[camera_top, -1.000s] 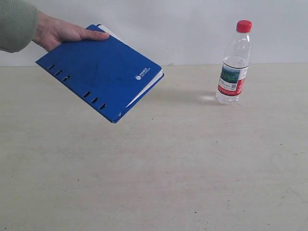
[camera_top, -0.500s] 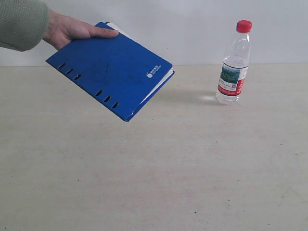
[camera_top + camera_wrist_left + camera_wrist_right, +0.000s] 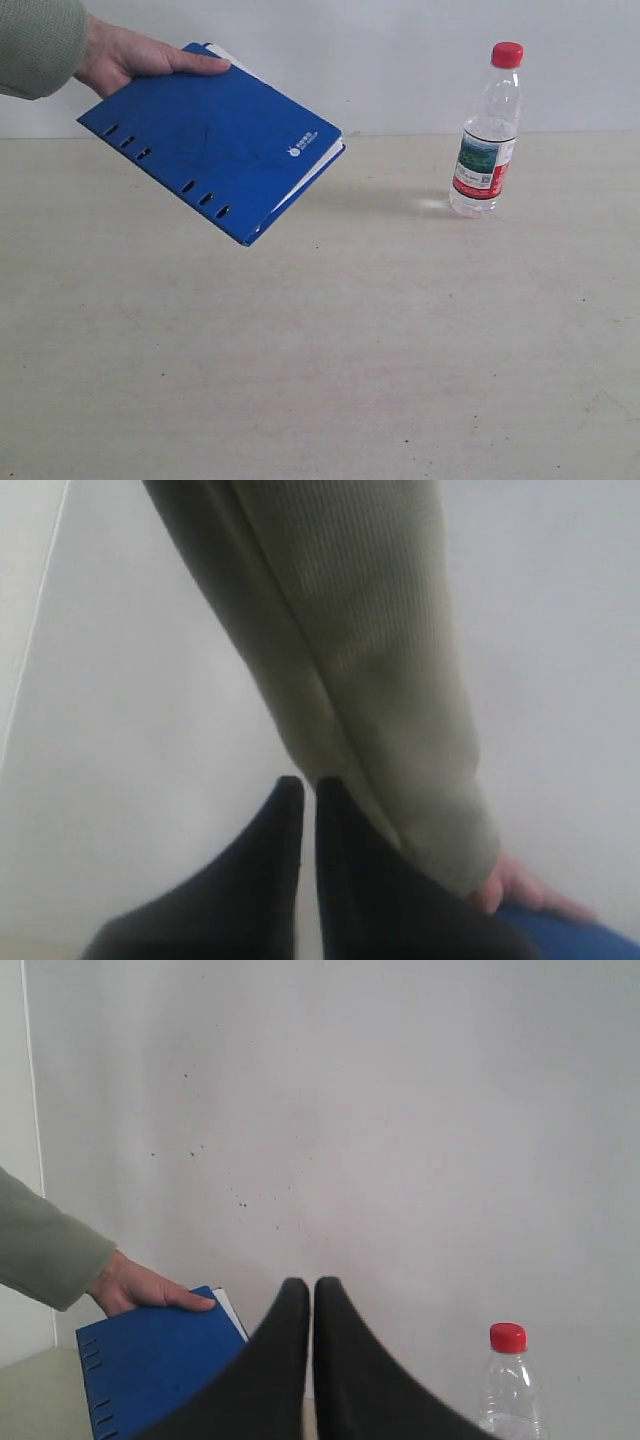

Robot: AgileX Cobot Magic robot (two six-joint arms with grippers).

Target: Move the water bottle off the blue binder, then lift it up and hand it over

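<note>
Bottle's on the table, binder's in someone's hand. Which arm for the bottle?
Right, probably. The water bottle stands on the exterior view's right side and shows in the right wrist view beyond the fingers of the right gripper. The left wrist view faces a sleeve, hand and blue binder corner.

No words can be read — the blue binder (image 3: pixel 210 140) has a tiny white logo (image 3: pixel 298 149) and the water bottle (image 3: pixel 487 110) a red, white and green label (image 3: pixel 480 166), both too small.

blue binder (image 3: pixel 210 140), red-capped water bottle (image 3: pixel 486 135)
</note>
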